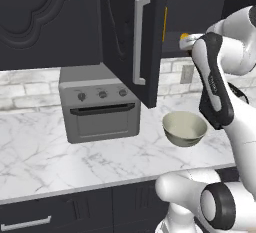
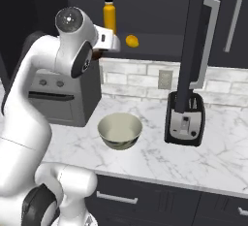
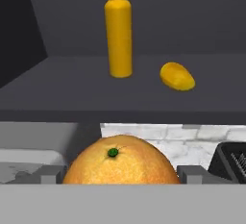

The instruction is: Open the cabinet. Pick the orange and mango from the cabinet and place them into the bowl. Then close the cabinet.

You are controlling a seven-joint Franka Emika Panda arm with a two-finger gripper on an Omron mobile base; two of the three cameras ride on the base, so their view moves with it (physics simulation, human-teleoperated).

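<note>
1. Pincer [image 3: 120, 180] jaws stand wide with the orange [image 3: 120, 163] sitting right between the fingertips [image 3: 50, 174]; it looks like a grip on the fruit, just outside the cabinet's [image 3: 144, 21] shelf edge.
2. Step in hand, as I read it: carrying the orange out to the bowl [image 2: 120, 130], which waits below the pincer on the counter [image 2: 223, 157] and holds nothing yet.
3. Next move calls for lowering over the bowl, then spreading the jaws further to let go.
4. Beyond the pincer, inside the open cabinet, the mango [image 3: 177, 76] lies on the shelf, beside an upright yellow bottle [image 3: 118, 31].
</note>
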